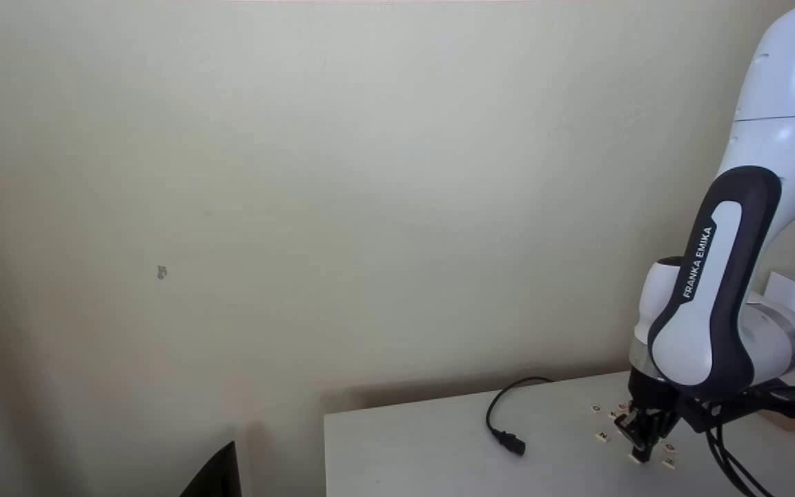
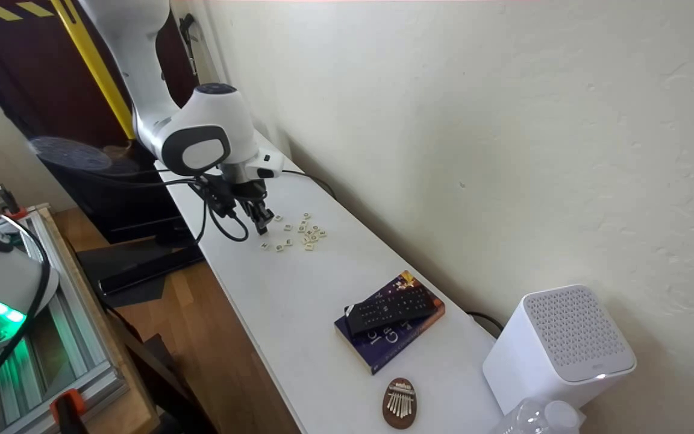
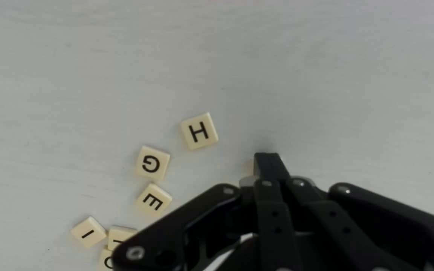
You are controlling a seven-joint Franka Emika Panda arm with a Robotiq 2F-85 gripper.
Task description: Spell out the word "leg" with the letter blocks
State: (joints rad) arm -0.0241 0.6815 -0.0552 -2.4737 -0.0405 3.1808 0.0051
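Small pale tan letter blocks lie scattered on the white table. In the wrist view the H block (image 3: 199, 131), G block (image 3: 153, 163), E block (image 3: 154, 199) and I block (image 3: 88, 231) are readable. My gripper (image 3: 269, 160) is shut, fingers together, pointing down right of the H block. A tan edge of another block (image 3: 250, 166) shows beside the fingertips; its letter is hidden, and I cannot tell whether they touch it. In both exterior views the gripper (image 1: 640, 453) (image 2: 262, 229) is low at the table, beside the cluster of blocks (image 2: 309, 232). No L shows clearly.
A black cable (image 1: 510, 442) lies on the white table (image 1: 425, 449). In an exterior view a book (image 2: 377, 349) with a black remote (image 2: 390, 310), a brown thumb piano (image 2: 400, 404), a white speaker box (image 2: 558, 349) and a clear bottle (image 2: 540, 419) stand farther along the table.
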